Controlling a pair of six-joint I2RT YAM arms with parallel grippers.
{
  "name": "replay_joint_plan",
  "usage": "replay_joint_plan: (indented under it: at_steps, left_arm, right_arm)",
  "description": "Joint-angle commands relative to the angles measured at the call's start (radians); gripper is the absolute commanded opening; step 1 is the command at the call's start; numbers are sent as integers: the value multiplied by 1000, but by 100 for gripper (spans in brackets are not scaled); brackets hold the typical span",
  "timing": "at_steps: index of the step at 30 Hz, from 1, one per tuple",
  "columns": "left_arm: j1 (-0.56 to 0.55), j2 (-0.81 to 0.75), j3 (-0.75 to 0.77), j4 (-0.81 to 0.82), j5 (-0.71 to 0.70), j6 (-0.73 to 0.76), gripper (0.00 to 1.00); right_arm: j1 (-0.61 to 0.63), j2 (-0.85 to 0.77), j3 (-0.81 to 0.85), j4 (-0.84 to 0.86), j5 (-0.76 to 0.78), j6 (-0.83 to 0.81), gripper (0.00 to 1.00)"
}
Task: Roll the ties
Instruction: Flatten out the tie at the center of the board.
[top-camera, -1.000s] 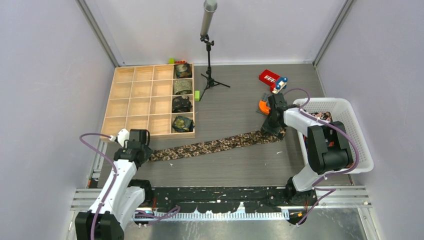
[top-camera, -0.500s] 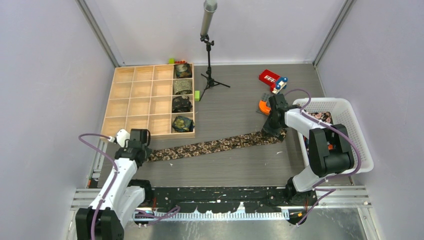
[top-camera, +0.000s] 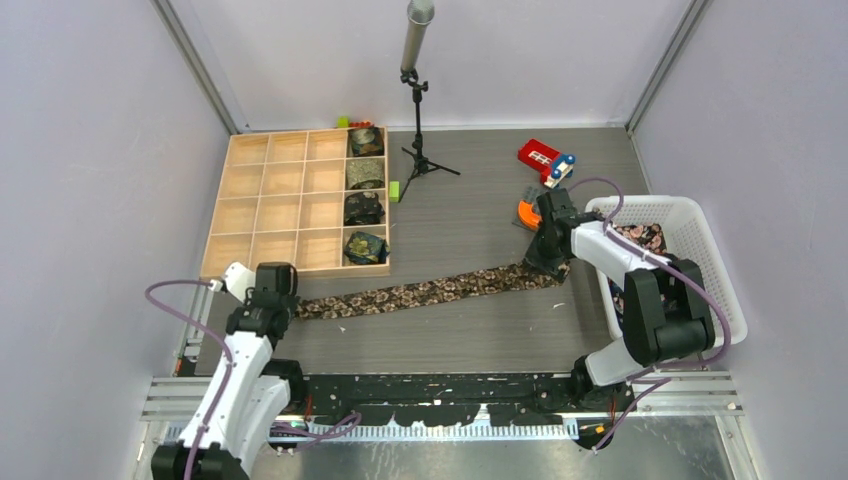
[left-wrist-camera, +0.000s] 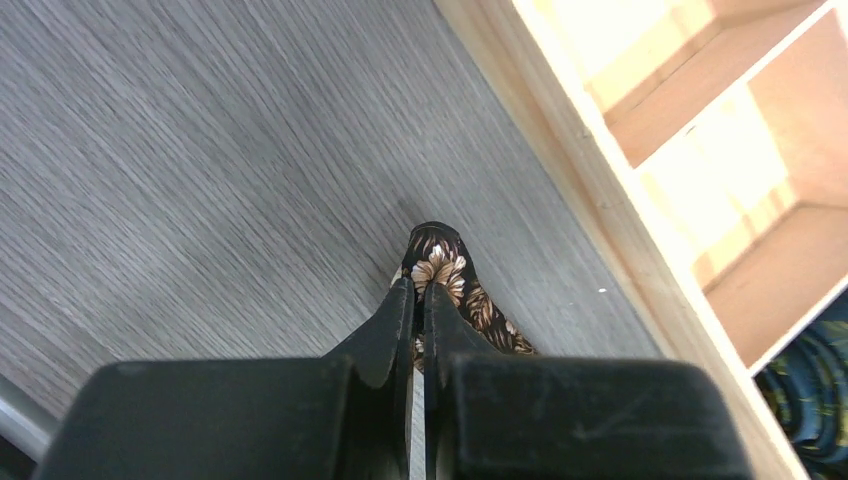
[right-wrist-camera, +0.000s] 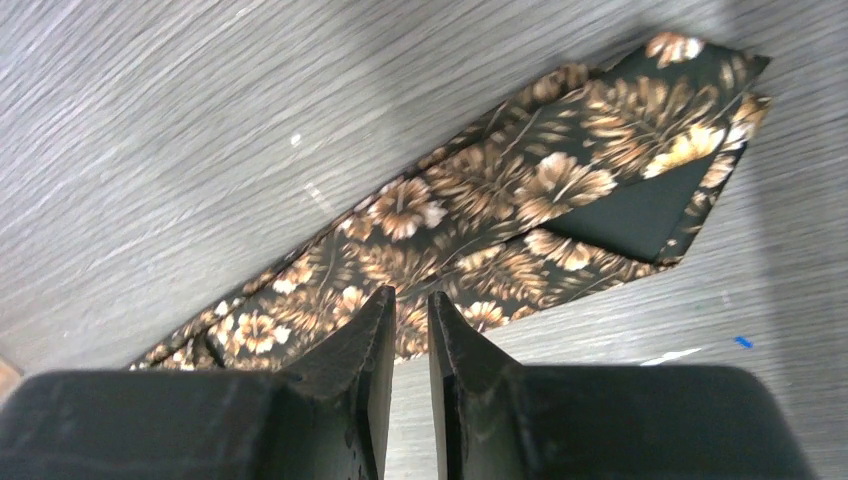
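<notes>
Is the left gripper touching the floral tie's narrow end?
Touching. The left wrist view shows the left gripper shut on the floral tie, its narrow tip poking out past the fingertips.

Dark tie (top-camera: 430, 291) with tan-gold flowers, pale wooden tray (top-camera: 270, 205), white basket (top-camera: 716, 262), grey wood-grain table (top-camera: 470, 210)

Grey wood-grain table (top-camera: 450, 330) carries 1 flat floral tie (top-camera: 420, 292), a wooden compartment box (top-camera: 270, 205), a white basket (top-camera: 665, 201), a tripod stand (top-camera: 418, 140) and a red toy (top-camera: 538, 155).
</notes>
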Motion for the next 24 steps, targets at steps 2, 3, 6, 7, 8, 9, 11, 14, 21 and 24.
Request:
replay_joint_plan:
  at_steps: [2, 3, 6, 7, 8, 9, 11, 14, 21, 24]
  left_arm:
    - [4, -185, -36, -53, -102, -106, 0]
    - [4, -216, -47, -66, -114, -123, 0]
    - [4, -307, -73, -111, -138, -169, 0]
    - [4, -332, -81, -120, -141, -178, 0]
    - [4, -352, -89, -122, -139, -184, 0]
    - [4, -371, -93, -132, -140, -198, 0]
    - [5, -398, -104, -148, -142, -213, 0]
    - [4, -406, -105, -160, -120, -213, 0]
    - [4, -353, -19, -243, -136, -195, 0]
    - [5, -319, 12, -242, -154, -138, 0]
  right_arm:
    - [106, -101, 17, -26, -3, 44, 24]
    - [141, -110, 25, -27, -1, 61, 24]
    - [270, -125, 57, -14, 9, 109, 24]
    - [311, -124, 71, -3, 9, 122, 24]
    - [350, -121, 85, 14, 4, 132, 24]
    - [390, -116, 97, 35, -2, 140, 23]
    - [461, -89, 124, 116, -59, 145, 22]
    - [561, -26, 185, 215, -109, 154, 20]
    - [753, 213, 420, 369, -188, 177, 13]
    - [803, 338, 554, 398, -240, 179, 9]
